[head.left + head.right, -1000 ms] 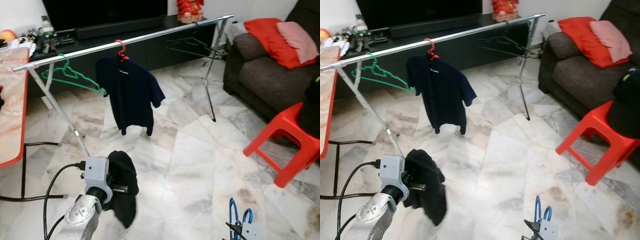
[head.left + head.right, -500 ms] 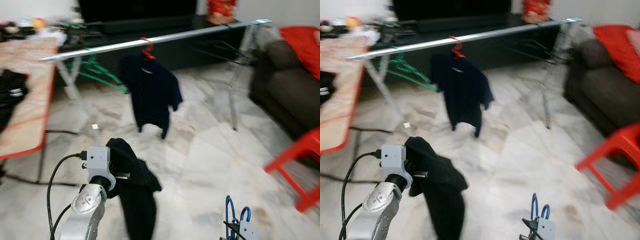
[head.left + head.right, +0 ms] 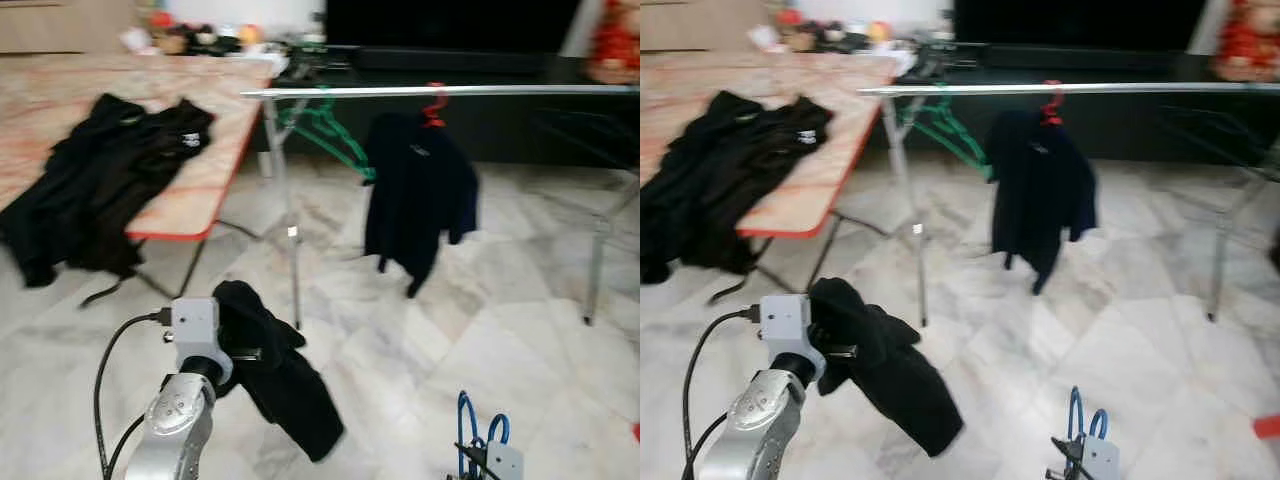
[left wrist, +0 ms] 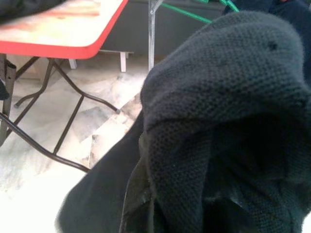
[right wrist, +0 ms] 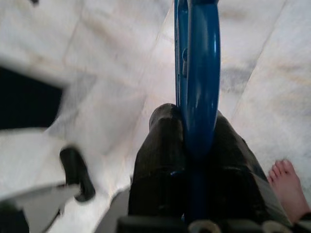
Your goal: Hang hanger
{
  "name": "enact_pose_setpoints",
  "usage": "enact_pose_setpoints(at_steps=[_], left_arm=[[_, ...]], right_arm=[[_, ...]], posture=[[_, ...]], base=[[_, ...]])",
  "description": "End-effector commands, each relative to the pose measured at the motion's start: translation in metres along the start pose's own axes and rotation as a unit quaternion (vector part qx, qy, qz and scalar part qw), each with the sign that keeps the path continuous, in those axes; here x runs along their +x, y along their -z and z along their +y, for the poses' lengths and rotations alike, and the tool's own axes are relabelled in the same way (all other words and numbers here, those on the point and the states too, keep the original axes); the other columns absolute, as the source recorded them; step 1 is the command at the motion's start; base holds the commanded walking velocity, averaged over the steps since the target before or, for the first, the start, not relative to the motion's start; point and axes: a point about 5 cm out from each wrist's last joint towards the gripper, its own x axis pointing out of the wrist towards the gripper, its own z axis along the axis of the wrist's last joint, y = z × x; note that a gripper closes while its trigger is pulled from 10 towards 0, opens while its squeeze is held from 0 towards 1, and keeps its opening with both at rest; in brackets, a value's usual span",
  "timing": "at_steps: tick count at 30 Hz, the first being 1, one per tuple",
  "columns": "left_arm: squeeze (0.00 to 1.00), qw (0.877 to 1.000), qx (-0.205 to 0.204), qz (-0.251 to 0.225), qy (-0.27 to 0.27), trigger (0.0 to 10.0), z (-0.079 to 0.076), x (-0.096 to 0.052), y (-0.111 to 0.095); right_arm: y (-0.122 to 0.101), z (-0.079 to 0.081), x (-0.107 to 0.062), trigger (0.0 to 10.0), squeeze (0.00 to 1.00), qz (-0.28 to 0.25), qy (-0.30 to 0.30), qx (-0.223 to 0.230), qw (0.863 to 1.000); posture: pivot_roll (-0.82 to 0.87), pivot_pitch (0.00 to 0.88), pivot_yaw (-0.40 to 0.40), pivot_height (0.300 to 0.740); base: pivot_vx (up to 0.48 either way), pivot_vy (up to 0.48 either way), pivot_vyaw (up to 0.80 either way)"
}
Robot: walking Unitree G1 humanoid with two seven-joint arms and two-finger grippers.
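My left gripper [image 3: 243, 352] is shut on a black garment [image 3: 282, 378], which drapes over it and hangs down toward the floor; the cloth hides the fingers [image 4: 218, 126]. Low at the right, my right gripper [image 3: 472, 458] is shut on a blue hanger [image 3: 466, 428], whose loop stands up between the black fingers [image 5: 158, 160]. Ahead runs a silver clothes rail [image 3: 480, 91]. On it hang a dark navy shirt [image 3: 418, 195] on a red hanger [image 3: 434, 103] and a bare green hanger [image 3: 335, 130].
A folding table with a red edge [image 3: 200, 205] stands at the left, with black clothes [image 3: 105, 175] heaped on it. The rail's leg [image 3: 290, 235] comes down just beyond my left gripper. A dark TV cabinet [image 3: 520, 120] lies behind. A person's bare foot [image 5: 286, 187] is close by.
The camera has turned left: the table with black clothes has come into view, and the sofa and red stool have gone out. The held garment has swung out to the right.
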Motion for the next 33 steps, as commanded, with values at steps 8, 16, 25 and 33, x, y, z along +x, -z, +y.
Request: enact_pose_setpoints(at_steps=[8,16,25,33], left_arm=[[0.00,1.000,0.011,-0.021,-0.002,10.0,0.005,-0.002,-0.013],[0.00,0.999,0.029,-0.023,0.008,10.0,0.009,-0.004,-0.017],[0.00,0.999,0.024,-0.023,0.009,10.0,0.009,-0.007,-0.019],[0.00,0.999,0.024,-0.023,0.006,10.0,0.011,-0.009,-0.021]], right_arm=[[0.006,0.003,-0.001,10.0,0.00,0.009,-0.002,0.011,1.000],[0.012,0.010,-0.001,10.0,0.00,0.020,-0.012,0.023,0.999],[0.014,0.014,-0.002,10.0,0.00,0.019,-0.016,0.016,1.000],[0.015,0.011,-0.002,10.0,0.00,0.022,-0.010,0.022,0.999]], posture=[[0.07,0.127,-0.034,0.740],[0.09,0.106,-0.023,0.740],[0.10,0.094,-0.022,0.740],[0.11,0.111,-0.025,0.740]], base=[[0.000,0.480,0.00],[0.000,0.480,0.00],[0.000,0.480,0.00],[0.000,0.480,0.00]])
